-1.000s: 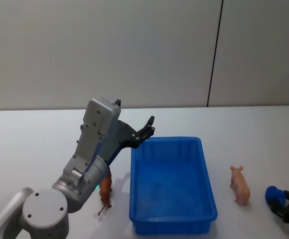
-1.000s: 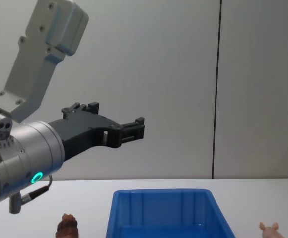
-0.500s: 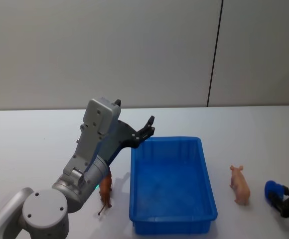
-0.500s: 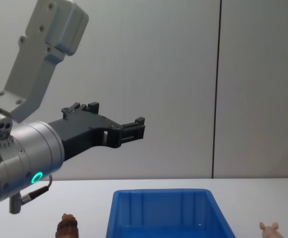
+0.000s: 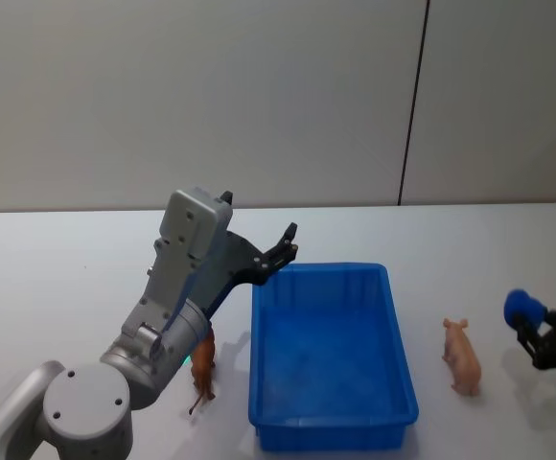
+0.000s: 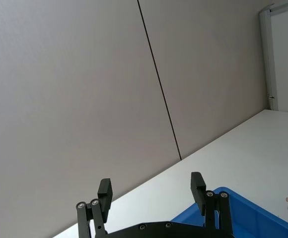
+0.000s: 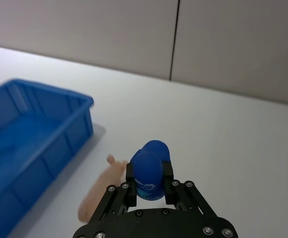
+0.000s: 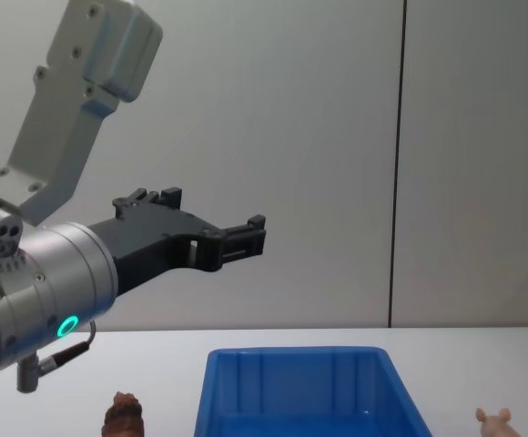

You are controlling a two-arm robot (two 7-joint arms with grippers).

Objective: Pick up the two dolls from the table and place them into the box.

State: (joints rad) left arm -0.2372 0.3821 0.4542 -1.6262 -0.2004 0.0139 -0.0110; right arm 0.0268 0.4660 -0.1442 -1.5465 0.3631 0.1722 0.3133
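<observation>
The pale pink plastic pig doll (image 5: 461,356) stands on the flat white table (image 5: 67,268), just beside the right wall of the bright blue rectangular plastic box (image 5: 328,356) and well short of the table's far edge. The right gripper (image 5: 528,322) hangs in the air just to the doll's right, apart from it. In the right wrist view the doll (image 7: 102,191) lies on the table beyond that gripper (image 7: 149,177), between it and the box (image 7: 35,134). The gripper's black fingers (image 7: 130,179) are clamped on a small rounded blue object (image 7: 148,166).

The dark brown doll with a lumpy top (image 5: 202,367) stands on the table close to the box's left wall, towards its near left corner, partly hidden by the grey left arm. The chest view shows its top (image 8: 125,414) left of the box (image 8: 291,391).

The left gripper (image 5: 286,247) is held high over the box's far left corner, well above the brown doll. Its black fingers (image 6: 104,191) are spread apart with nothing between them.
</observation>
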